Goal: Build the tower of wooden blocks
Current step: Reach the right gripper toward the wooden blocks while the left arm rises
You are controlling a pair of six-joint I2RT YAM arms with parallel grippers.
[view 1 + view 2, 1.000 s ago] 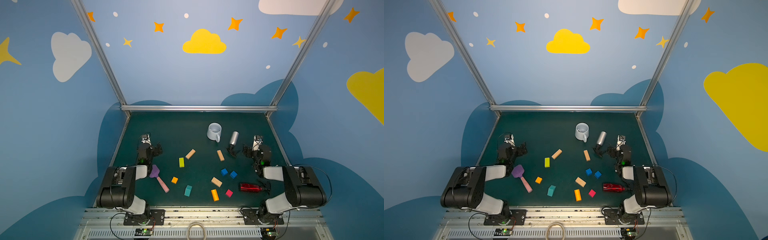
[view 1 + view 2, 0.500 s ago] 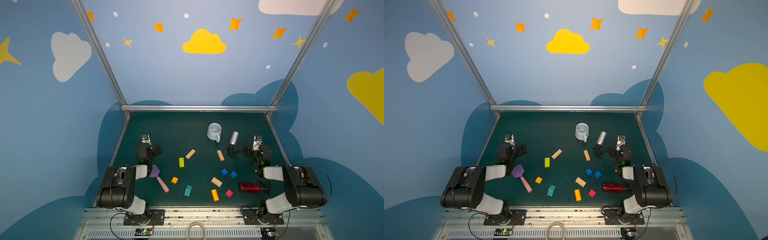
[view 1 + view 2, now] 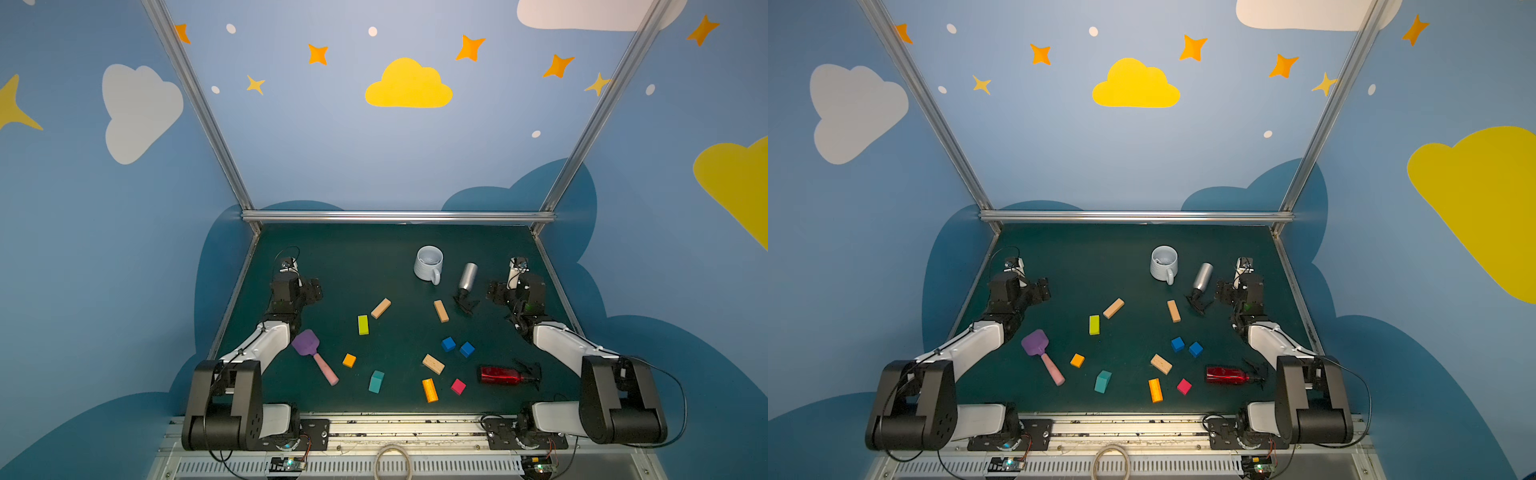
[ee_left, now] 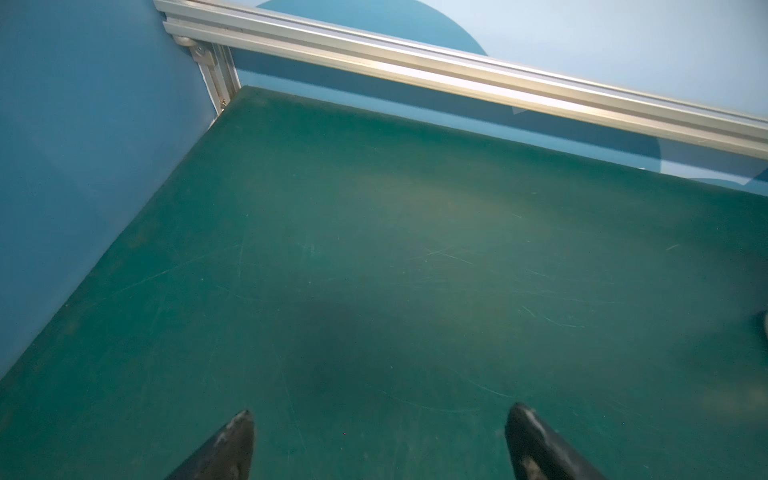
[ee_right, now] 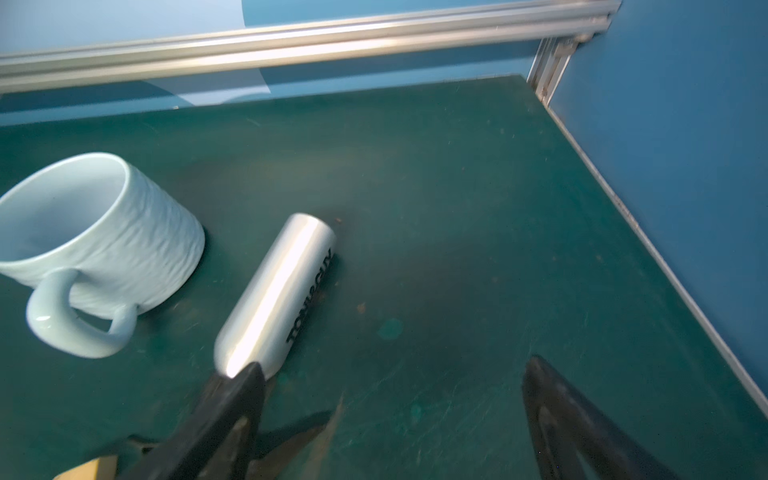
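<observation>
Nothing is being gripped. The left gripper (image 4: 380, 413) is being held wide open over bare mat (image 4: 374, 249) by the far left corner. The right gripper (image 5: 395, 365) is being held equally wide and empty, near the silver bottle (image 5: 274, 291). The blocks (image 3: 363, 324) are lying scattered singly across the mat's middle and front, and no tower is being started yet.

Trouble is being risked mostly on the right. A tan bar (image 3: 441, 311) is lying near that bottle and the mug (image 3: 428, 262), so a careless reach could be sending the bottle rolling into other blocks. The pink cube (image 3: 458, 386) is being crowded by the red bottle (image 3: 500, 375), which could be getting nudged by wide-open jaws.
</observation>
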